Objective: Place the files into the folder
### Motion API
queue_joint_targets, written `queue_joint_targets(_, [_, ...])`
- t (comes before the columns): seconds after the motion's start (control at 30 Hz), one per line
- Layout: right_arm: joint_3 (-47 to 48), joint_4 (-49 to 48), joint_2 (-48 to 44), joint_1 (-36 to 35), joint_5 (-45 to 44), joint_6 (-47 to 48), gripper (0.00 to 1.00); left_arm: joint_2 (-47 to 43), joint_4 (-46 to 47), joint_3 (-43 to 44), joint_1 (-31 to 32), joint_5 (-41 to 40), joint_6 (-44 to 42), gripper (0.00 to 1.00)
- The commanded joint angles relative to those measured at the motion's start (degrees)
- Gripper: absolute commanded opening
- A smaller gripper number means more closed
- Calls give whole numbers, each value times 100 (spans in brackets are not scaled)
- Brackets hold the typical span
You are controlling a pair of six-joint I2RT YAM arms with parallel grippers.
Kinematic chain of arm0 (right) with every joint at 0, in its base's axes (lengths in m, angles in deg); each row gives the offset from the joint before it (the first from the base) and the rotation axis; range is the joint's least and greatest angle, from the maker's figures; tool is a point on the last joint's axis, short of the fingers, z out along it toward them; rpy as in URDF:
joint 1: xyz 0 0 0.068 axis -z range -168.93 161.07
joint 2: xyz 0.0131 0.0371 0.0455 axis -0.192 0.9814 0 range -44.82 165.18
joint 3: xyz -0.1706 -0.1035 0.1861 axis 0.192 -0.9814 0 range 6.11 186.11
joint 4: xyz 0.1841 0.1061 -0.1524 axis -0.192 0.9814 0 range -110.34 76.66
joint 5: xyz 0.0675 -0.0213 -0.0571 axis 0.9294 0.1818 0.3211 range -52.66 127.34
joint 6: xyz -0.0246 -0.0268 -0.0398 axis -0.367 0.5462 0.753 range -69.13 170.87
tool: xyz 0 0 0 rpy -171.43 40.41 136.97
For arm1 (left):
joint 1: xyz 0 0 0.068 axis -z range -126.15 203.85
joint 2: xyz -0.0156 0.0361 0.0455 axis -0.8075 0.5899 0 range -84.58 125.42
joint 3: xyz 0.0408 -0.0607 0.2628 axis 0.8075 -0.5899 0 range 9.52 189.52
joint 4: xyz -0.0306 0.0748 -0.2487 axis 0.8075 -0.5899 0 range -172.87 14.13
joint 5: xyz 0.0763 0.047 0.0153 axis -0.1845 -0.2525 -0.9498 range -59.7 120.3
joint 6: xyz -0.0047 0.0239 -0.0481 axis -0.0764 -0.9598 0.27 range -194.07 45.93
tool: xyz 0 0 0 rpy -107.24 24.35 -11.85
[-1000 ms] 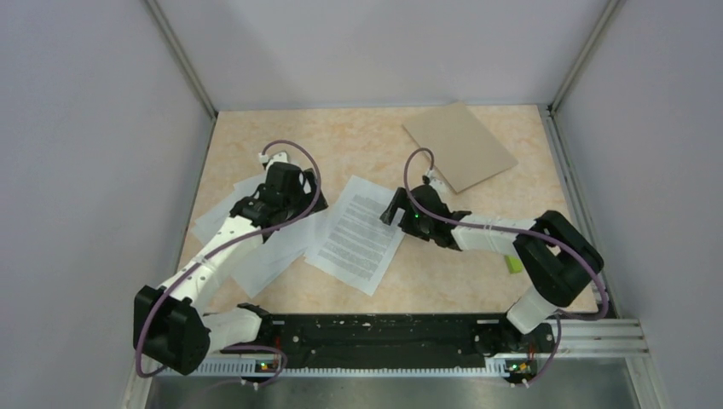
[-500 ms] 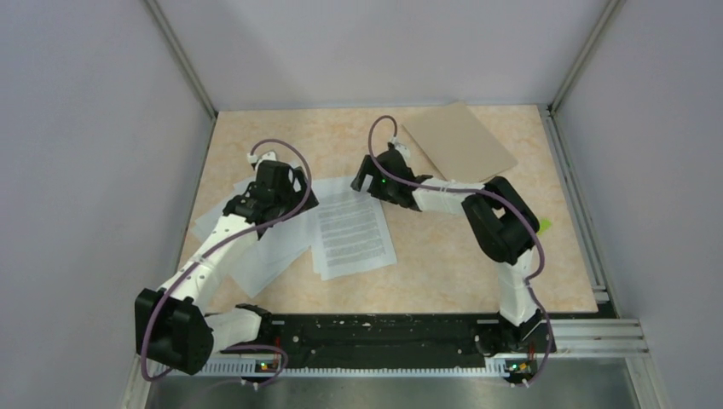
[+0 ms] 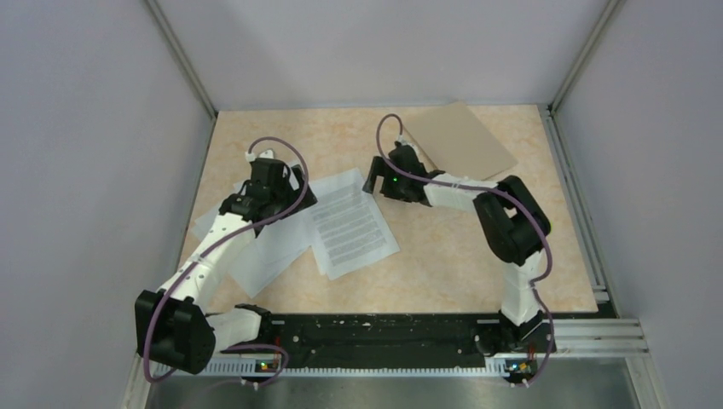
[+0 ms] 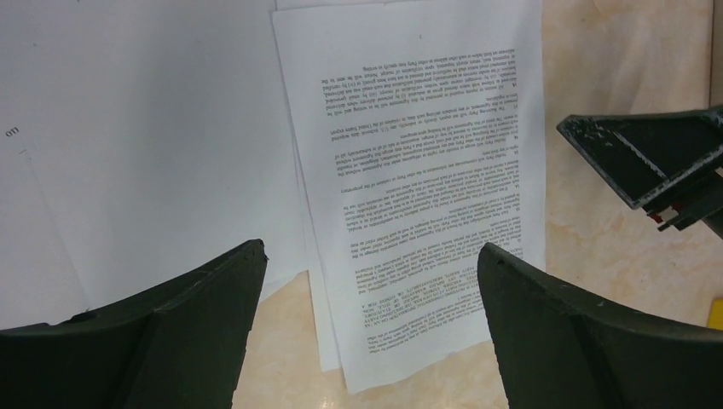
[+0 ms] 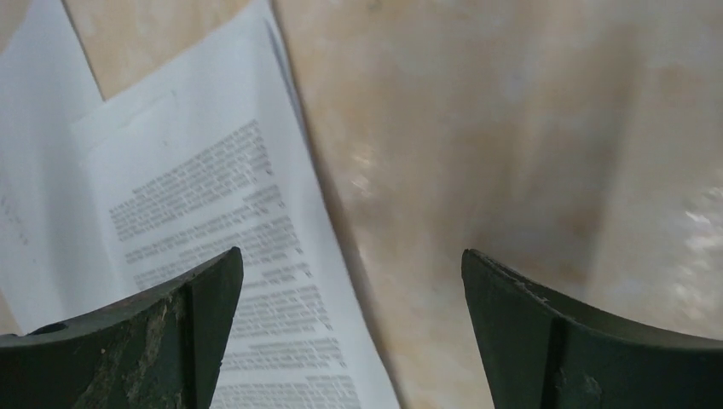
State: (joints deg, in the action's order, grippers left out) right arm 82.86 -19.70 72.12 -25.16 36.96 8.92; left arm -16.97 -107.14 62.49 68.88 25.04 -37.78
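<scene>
While poised above printed paper sheets (image 3: 354,226), holds left gripper (image 4: 371,251) and right gripper (image 5: 352,256) spread wide, empty, kraft folder (image 3: 460,145) untouched.

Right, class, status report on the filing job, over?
Left fingers open, empty, over the files. Right fingers open, empty, at their far corner. Files loose on table, folder beyond, far right. No objects between.
</scene>
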Motion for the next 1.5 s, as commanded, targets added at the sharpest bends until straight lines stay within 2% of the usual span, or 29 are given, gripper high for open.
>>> queue_joint_targets(0.0, [-1169, 524, -903, 83, 272, 446, 99, -169, 213, 40, -17, 329, 1, 99])
queue_joint_targets(0.2, [-2468, 265, -1696, -380, 462, -122, 99, -212, 205, -32, -17, 361, 68, 99])
queue_joint_targets(0.33, [-2731, -9, -1719, -748, 386, -535, 99, -257, 171, -59, -17, 343, 76, 99])
queue_joint_targets(0.53, [-1807, -203, -897, -797, 372, -623, 99, -215, 105, 30, -20, 249, 47, 99])
queue_joint_targets(0.93, [226, 120, 546, -920, 759, -588, 99, -286, -90, 128, -78, 3, -63, 99])
queue_joint_targets(1.17, [776, 168, 1006, -1206, 844, -671, 99, -284, -99, 208, -105, -10, -70, 99])
queue_joint_targets(1.47, [1186, 114, 1190, -1223, 1046, -573, 99, -258, -121, 350, -122, 14, -87, 99])
